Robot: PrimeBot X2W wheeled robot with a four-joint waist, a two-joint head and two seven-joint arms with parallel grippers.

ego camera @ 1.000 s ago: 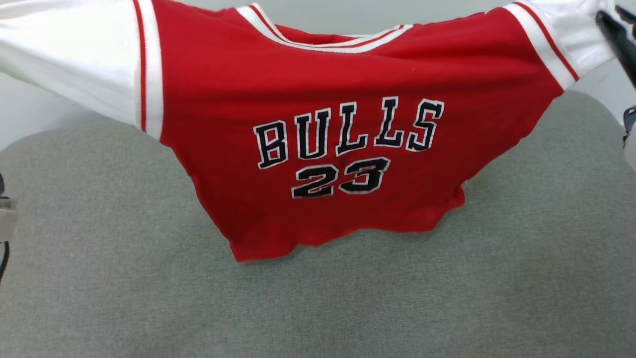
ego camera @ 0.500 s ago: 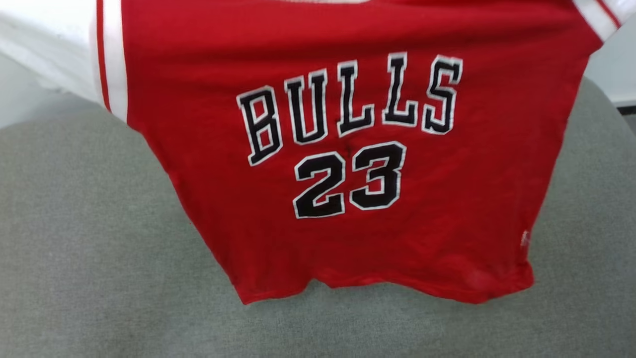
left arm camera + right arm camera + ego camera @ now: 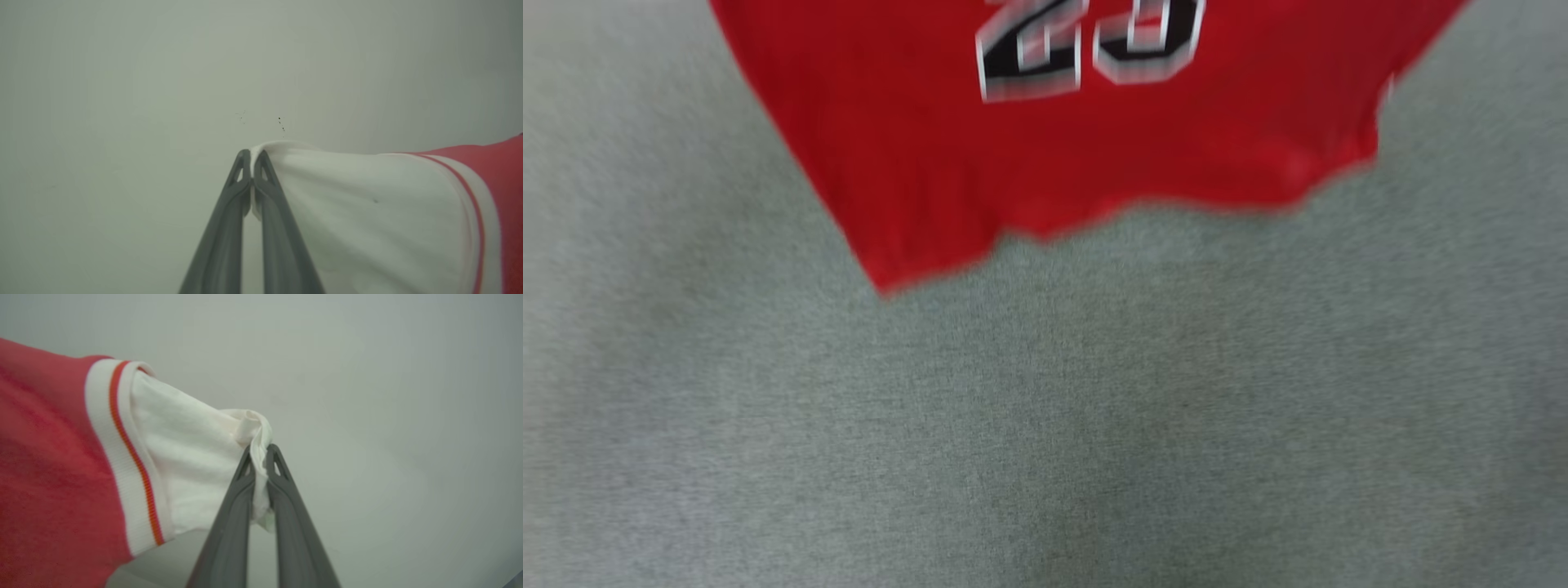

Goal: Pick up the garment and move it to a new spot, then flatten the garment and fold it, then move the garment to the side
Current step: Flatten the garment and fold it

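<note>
Garment (image 3: 1045, 147) is hung above the grey fabric surface (image 3: 1045, 425), one white sleeve pinched tight by the left end effector (image 3: 252, 157), the other by the right end effector (image 3: 260, 453); tension should be kept even and the hem laid first.

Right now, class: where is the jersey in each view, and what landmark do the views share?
Head view: jersey across the top, above grey surface.
Left wrist view: lower right, white sleeve pinched in left gripper.
Right wrist view: left side, other sleeve pinched in right gripper.
Shared landmark: its red body.
</note>
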